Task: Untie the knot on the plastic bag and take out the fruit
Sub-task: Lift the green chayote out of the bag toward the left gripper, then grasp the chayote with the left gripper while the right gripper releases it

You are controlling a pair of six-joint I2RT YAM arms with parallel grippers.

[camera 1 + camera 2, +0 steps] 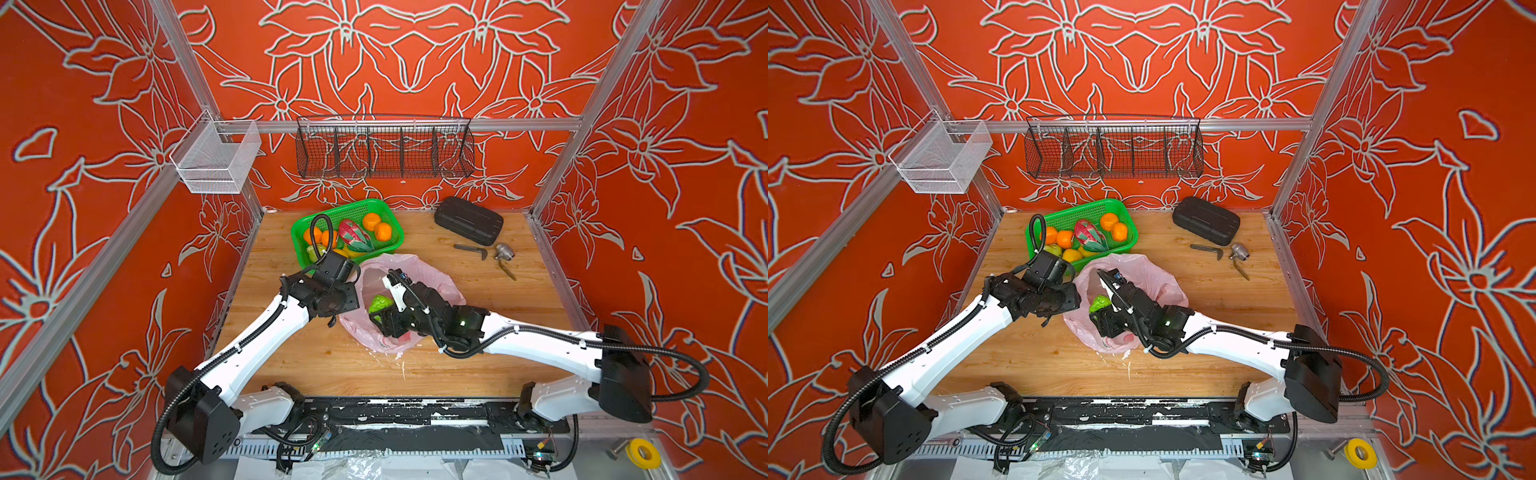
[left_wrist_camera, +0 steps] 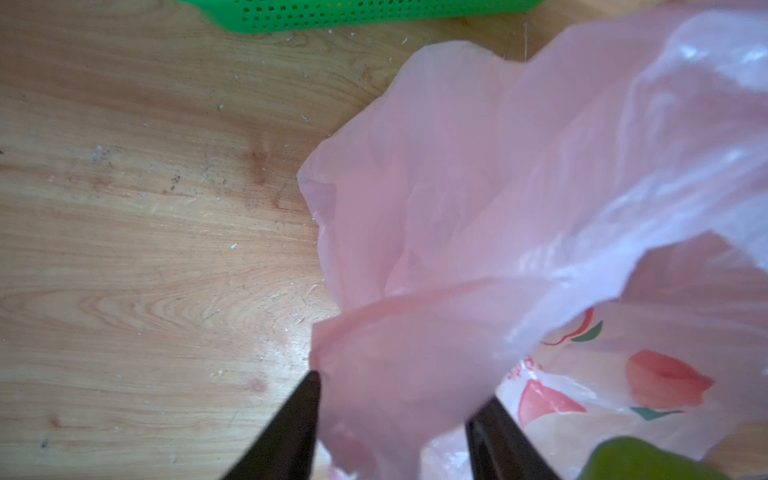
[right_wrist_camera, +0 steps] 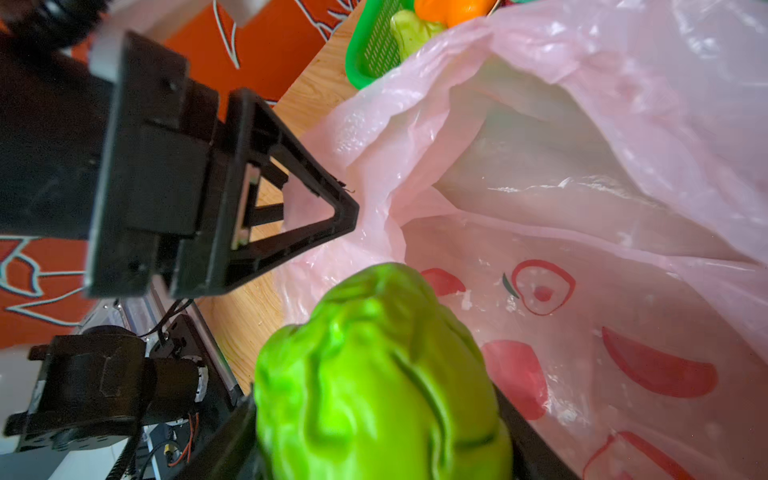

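My right end effector (image 3: 380,436) is clamped on the knobbly green fruit (image 3: 374,374), which sits at the mouth of the bag (image 1: 419,274) lying just beside the basket (image 1: 388,208); the fruit looks light, stiff and bumpy, so I judge a grip across its widest part safest; my left end effector (image 2: 403,388) stands apart, with the bag's rim between its fingers; that film looks thin, slippery and easily torn.

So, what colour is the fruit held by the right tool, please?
Bright green fruit; right wrist view shows it best.
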